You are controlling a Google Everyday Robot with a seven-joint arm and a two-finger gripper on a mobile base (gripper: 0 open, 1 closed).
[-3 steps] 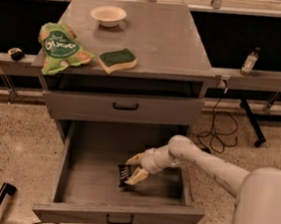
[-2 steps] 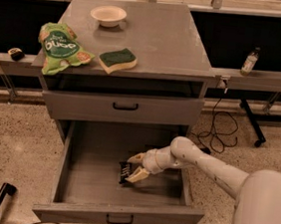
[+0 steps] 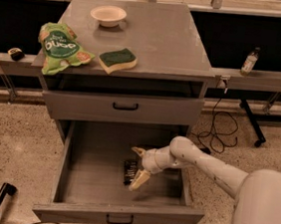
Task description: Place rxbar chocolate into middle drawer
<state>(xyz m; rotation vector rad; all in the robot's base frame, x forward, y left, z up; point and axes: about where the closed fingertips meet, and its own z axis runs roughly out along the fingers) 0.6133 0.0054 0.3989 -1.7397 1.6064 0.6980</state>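
Rxbar chocolate [image 3: 130, 172]: found lying flat on floor of middle drawer [image 3: 91, 171], right of centre, toward the front. Drawer found pulled well out.

Gripper [image 3: 139, 165]: found inside drawer, just right of bar, on arm reaching in from right. Fingers spread wide, one pointing toward the back, one toward drawer front; nothing held between them.

Compared with a second ago: fingers then drawn close about bar, now parted, with bar left on grey floor. Judged a release just made. Cannot tell whether nearer finger touches bar's edge.

Placement judged done in substance. Remaining: lift gripper up and out without dragging bar. Risk noted: nearer fingertip very close to bar, liable to nudge it on withdrawal. No closing of drawer called for by task.

Also noted on cabinet top [image 3: 163, 41]: sponge [image 3: 117, 59], bowl [image 3: 108, 15], green bag [image 3: 59, 48]. Upper drawer [image 3: 170, 112] shut.
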